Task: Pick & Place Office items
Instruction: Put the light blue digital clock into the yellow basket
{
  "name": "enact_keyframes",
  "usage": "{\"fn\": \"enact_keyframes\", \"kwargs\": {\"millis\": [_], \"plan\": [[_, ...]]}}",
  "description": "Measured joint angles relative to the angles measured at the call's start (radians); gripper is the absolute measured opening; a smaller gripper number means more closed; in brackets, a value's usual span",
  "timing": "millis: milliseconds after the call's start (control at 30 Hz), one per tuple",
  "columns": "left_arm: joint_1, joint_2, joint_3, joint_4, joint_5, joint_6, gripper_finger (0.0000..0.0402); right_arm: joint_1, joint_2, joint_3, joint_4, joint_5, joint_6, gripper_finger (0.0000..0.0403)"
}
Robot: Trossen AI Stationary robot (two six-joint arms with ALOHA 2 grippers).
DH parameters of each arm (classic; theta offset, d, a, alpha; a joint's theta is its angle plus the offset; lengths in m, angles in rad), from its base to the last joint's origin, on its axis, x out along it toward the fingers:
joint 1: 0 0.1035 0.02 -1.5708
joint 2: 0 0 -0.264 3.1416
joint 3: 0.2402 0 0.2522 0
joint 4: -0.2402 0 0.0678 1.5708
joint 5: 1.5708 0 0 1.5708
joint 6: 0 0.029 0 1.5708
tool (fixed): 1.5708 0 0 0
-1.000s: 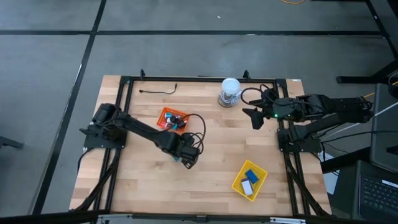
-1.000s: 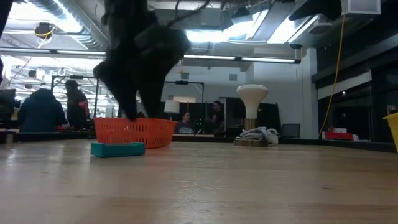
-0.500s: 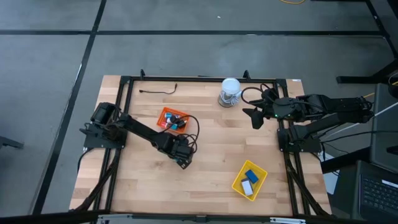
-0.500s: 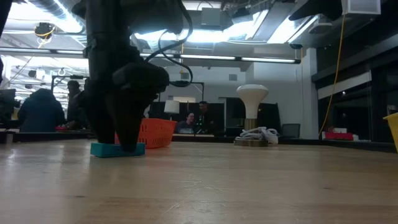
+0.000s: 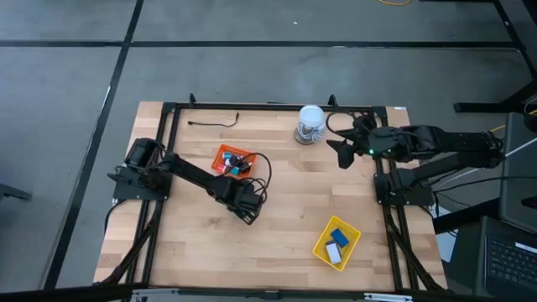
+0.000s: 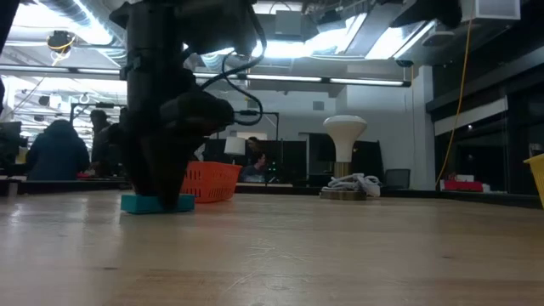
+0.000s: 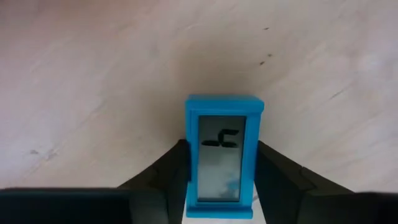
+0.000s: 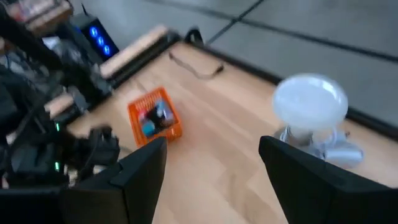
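Working from the left of the table, the left gripper (image 5: 248, 214) is down on the wood near the middle, just in front of the orange tray (image 5: 233, 161), and its two fingers (image 7: 163, 177) straddle a light blue block (image 7: 222, 155) that lies flat on the table (image 5: 294, 201). In the wrist view the block's long axis runs straight ahead from the wrist, in line with the fingers, so the jaws bear on its two long sides (the narrow way across, which is the easier bite). The fingers sit right against those sides, touching or all but touching, so the jaws are closing on the block, though I cannot tell whether the grip is firm yet; from table height the block (image 6: 157, 204) shows under the dark gripper, flat on the wood. This reads as the grasp itself, with the lift not yet made. Farther right, the yellow tray (image 5: 336, 242) sits near the front of the table with a couple of pieces in it, well apart from the block. At the far right the right gripper (image 5: 340, 156) waits in the air beside the white-topped lamp (image 5: 310, 123), its jaws spread and holding nothing. The left arm is plainly the nearer one to this block.
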Motion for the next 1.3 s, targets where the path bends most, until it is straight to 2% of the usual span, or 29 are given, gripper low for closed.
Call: {"fn": "enact_keyframes", "kwargs": {"millis": [100, 200, 333, 433, 567, 633, 733, 900, 1133, 1300], "plan": [[0.022, -0.044, -0.016, 0.098, 0.016, 0.031, 0.0144, -0.021, -0.008, -0.001, 0.101, 0.022, -0.057, 0.0267], [0.061, -0.086, -0.019, 0.338, 0.037, 0.101, 0.0134, -0.043, -0.044, -0.001, 0.254, 0.044, -0.139, 0.0265], [0.106, -0.130, -0.009, 0.847, 0.020, 0.184, 0.0130, -0.065, -0.136, 0.000, 0.354, 0.071, -0.220, 0.0265], [0.136, -0.116, -0.006, 1.077, 0.034, 0.238, 0.0130, -0.076, -0.211, 0.000, 0.329, 0.086, -0.235, 0.0265], [0.184, -0.077, 0.090, 1.064, 0.061, 0.330, 0.0130, -0.084, -0.272, 0.000, 0.306, 0.094, -0.241, 0.0265], [0.195, -0.028, 0.144, 1.059, 0.132, 0.364, 0.0130, -0.085, -0.293, 0.000, 0.299, 0.095, -0.242, 0.0265], [0.194, 0.080, 0.278, 1.061, 0.219, 0.401, 0.0130, -0.087, -0.301, 0.000, 0.267, 0.102, -0.241, 0.0265], [0.172, 0.306, 0.576, 1.032, 0.343, 0.422, 0.0130, -0.087, -0.295, 0.000, 0.216, 0.097, -0.232, 0.0265], [0.133, 0.608, 1.026, 0.784, 0.457, 0.452, 0.0130, -0.086, -0.291, 0.000, 0.189, 0.087, -0.215, 0.0265], [0.116, 0.746, 1.207, 0.627, 0.519, 0.463, 0.0130, -0.087, -0.291, 0.000, 0.187, 0.067, -0.214, 0.0265]]}}
